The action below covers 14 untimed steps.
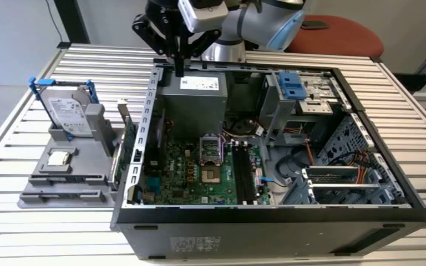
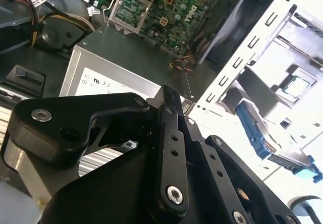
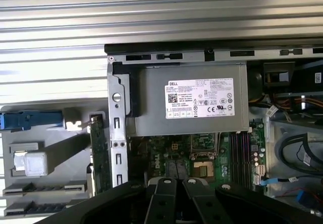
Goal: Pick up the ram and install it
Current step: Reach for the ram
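Note:
The ram (image 1: 71, 178) looks like a long thin dark strip lying edge-up in a front slot of the grey holder (image 1: 42, 195), on the exterior view's left; it also shows in the first wrist view (image 3: 45, 187). My gripper (image 1: 178, 71) hangs over the back edge of the open computer case (image 1: 272, 213), just above the grey power supply (image 1: 194, 102). Its fingers are shut and I see nothing between them. In the wrist views the gripper (image 3: 176, 171) (image 2: 166, 93) points down at the power supply. The black memory slots (image 1: 241, 174) lie on the green motherboard (image 1: 191, 183).
On the holder stand a silver hard drive in a blue frame (image 1: 69, 113) and a green expansion card (image 1: 129, 147) next to the case wall. Inside the case are drive cages (image 1: 298, 91), orange and black cables (image 1: 324, 158) and the processor socket (image 1: 213, 177). A slatted metal table (image 1: 20, 233) bears everything.

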Available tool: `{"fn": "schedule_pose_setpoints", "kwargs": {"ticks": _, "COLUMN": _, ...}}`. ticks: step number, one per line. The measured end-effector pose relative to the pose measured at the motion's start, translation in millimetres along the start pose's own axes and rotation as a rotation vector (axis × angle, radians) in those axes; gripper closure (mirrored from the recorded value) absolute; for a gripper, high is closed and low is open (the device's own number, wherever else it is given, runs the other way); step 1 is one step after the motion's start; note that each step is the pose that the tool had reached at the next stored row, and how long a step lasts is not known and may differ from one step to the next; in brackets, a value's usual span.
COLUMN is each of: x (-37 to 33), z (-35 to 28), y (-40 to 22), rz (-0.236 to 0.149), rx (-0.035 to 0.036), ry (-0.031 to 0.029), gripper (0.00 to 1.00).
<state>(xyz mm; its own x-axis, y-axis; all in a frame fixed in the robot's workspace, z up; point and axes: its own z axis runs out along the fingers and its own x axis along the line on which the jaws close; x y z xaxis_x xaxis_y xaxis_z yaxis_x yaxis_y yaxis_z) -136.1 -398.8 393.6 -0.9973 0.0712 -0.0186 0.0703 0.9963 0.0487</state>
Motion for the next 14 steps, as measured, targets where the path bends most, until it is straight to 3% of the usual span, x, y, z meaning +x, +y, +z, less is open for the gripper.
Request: {"fn": "schedule_pose_setpoints", "kwargs": {"ticks": 14, "x": 4.1, "z": -0.1, "y": -0.3, "rz": 0.000, "rx": 0.0000, "ry": 0.0002, "gripper": 1.00}}
